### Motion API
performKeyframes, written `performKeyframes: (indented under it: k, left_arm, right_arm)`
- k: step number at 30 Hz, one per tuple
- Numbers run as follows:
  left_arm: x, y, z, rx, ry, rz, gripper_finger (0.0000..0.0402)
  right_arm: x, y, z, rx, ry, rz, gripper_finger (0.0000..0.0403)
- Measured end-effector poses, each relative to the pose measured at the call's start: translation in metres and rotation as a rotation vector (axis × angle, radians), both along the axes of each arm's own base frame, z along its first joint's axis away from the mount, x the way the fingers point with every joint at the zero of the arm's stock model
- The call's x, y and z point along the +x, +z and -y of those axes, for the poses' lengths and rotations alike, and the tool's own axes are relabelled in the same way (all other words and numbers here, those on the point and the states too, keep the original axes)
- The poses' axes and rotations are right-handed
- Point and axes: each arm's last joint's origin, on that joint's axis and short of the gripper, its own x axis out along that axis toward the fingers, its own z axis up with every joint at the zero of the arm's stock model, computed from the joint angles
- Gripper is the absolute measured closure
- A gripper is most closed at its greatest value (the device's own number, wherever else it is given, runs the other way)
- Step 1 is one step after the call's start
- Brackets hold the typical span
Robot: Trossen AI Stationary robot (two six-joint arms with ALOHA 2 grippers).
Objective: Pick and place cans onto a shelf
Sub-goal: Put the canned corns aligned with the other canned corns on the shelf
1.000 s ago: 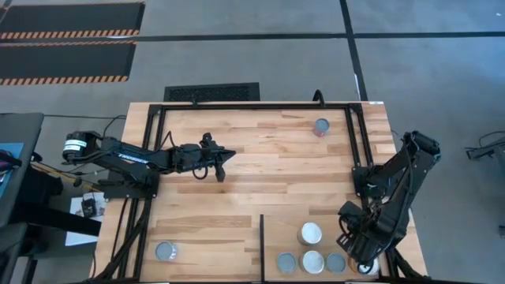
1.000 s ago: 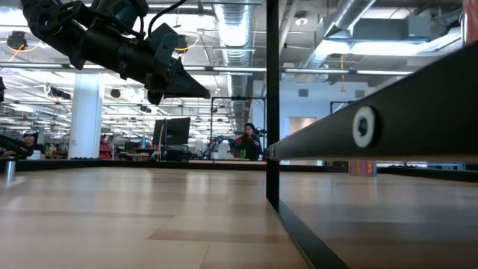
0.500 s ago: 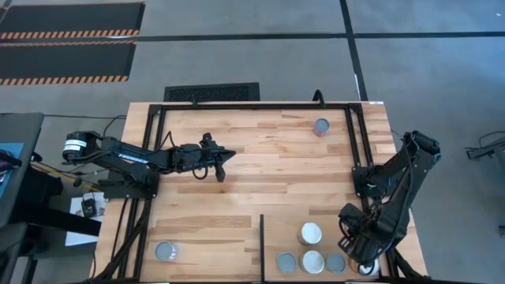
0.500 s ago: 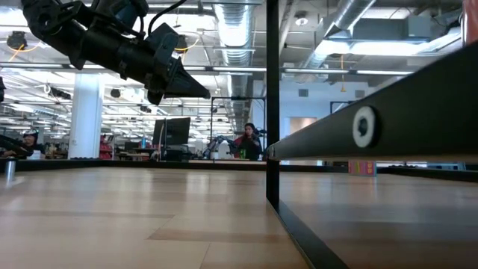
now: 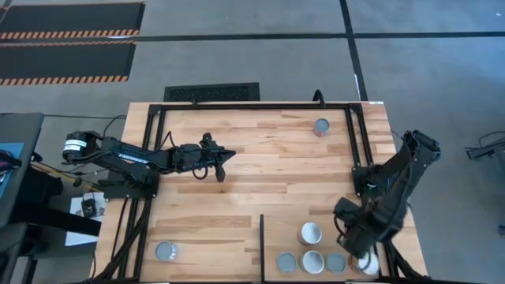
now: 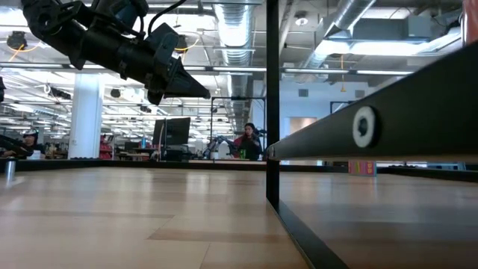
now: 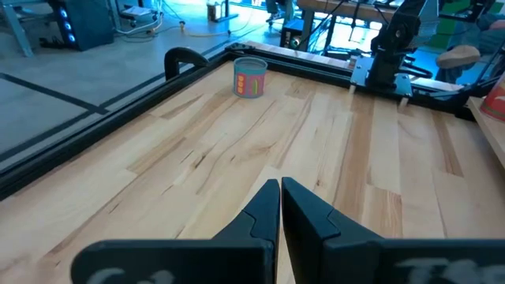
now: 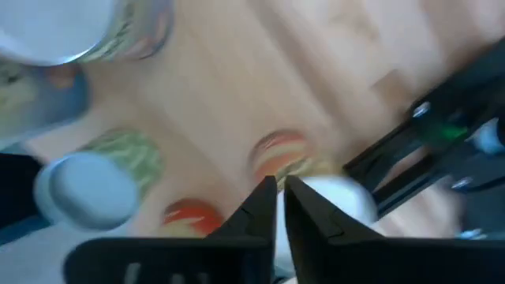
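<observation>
Several cans stand upright on their bases on the shelf (image 5: 278,230), the near right section of the table behind a thin black divider bar (image 5: 261,244): one white-topped can (image 5: 311,233) and a row along the near edge (image 5: 312,262). One can (image 5: 321,126) stands at the far right and also shows in the left wrist view (image 7: 250,77). Another can (image 5: 165,251) stands at the near left. My right gripper (image 5: 353,234) is shut and hovers over the shelf's right end, above the cans (image 8: 79,189). My left gripper (image 5: 220,166) is shut and empty above the table's middle left (image 7: 280,193).
A black metal frame (image 5: 237,104) runs around the tabletop. The right arm's base (image 5: 371,177) stands at the right edge. Bare wood lies between the left gripper and the far right can. In the low view the black divider post (image 6: 272,112) and frame rail (image 6: 373,123) stand close.
My right gripper has moved a little up and toward the table's far left, away from the can in the shelf's near right corner, which now shows more fully. The cans stay in place.
</observation>
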Motion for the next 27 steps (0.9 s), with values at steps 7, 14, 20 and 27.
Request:
performKeyframes:
  k: [7,14,20,27]
  left_arm:
    - [0.0,0.0,0.0,0.001,0.0,-0.002,0.0398]
    - [0.0,-0.001,0.0,0.006,-0.001,-0.015,0.0398]
    - [0.0,-0.001,0.0,0.01,0.01,-0.017,0.0398]
    - [0.0,-0.001,0.0,0.01,0.011,-0.017,0.0398]
  right_arm:
    - [0.02,-0.008,0.038,-0.044,0.142,-0.084,0.0389]
    - [0.014,-0.026,0.063,0.031,0.173,-0.128,0.0395]
    - [0.009,-0.037,0.066,0.106,0.177,-0.117,0.0399]
    - [0.006,-0.037,0.063,0.152,0.184,-0.143,0.0398]
